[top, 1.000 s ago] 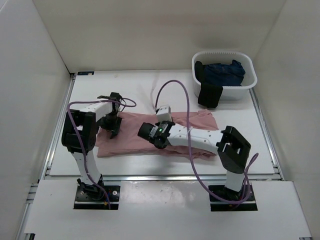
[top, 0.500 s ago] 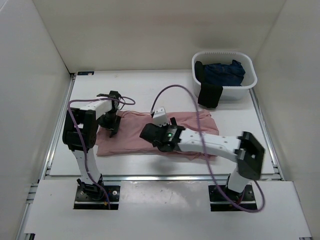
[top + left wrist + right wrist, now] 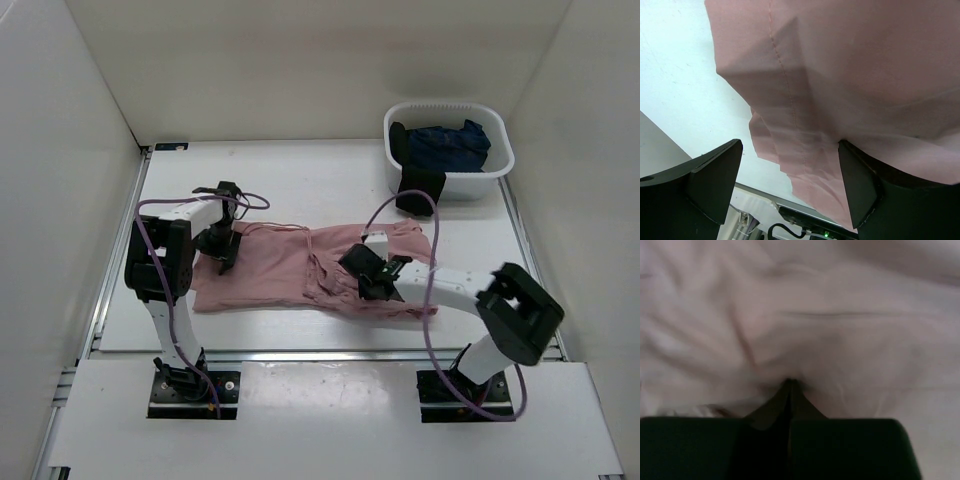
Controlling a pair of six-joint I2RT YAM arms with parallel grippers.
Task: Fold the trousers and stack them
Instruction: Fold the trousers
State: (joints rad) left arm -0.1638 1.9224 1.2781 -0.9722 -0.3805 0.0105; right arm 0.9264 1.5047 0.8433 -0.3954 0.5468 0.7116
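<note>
Right claw [image 3: 789, 382] pinches the trousers [image 3: 265, 275], forearm stretched low.

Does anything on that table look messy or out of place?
Two things. The pink trousers lie rumpled, with a ridge of cloth bunched up by the right claw, which pinches them. And a dark garment droops over the rim of the white basket instead of lying inside.

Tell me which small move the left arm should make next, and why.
Probably close the left tool on the trousers: it stands open on both sides of the cloth's edge, while the right tool is shut on a pinch of cloth, so both ends would be held.
</note>
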